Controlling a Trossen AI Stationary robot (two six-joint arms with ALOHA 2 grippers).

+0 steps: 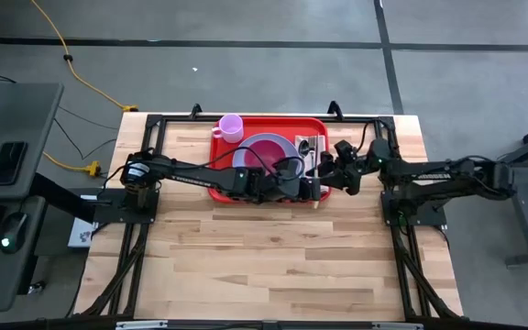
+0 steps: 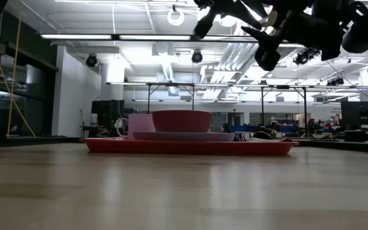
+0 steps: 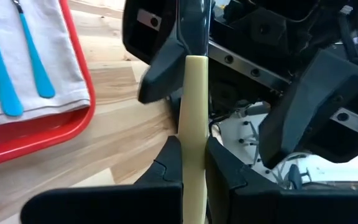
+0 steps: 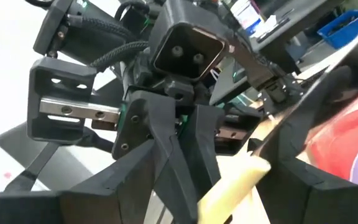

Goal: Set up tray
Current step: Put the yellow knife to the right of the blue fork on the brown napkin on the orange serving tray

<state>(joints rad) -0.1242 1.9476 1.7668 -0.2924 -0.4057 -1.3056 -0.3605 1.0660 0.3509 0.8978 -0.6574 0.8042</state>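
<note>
Left gripper (image 3: 194, 158), pressed together on a pale yellow handle (image 3: 194, 124), meets the right gripper (image 4: 185, 180) above the tray's right end.

We see the left fingers pinching the cream-coloured stick upright, while the right gripper's fingers stand spread on either side of it without clamping; we judge this a hand-over, the piece held steady so the other arm can take it for placing. Both grippers hang clear above the wooden table (image 1: 273, 257). What the handle belongs to we cannot tell. The tray (image 1: 223, 190) lies flat at the table's far middle: red plastic, rounded corners, raised rim. It already carries a lavender plate (image 1: 278, 151) with a dark red bowl (image 2: 182, 120), a pink cup (image 1: 231, 126), and a napkin (image 3: 67, 62) bearing two blue-handled utensils (image 3: 33, 56).
</note>
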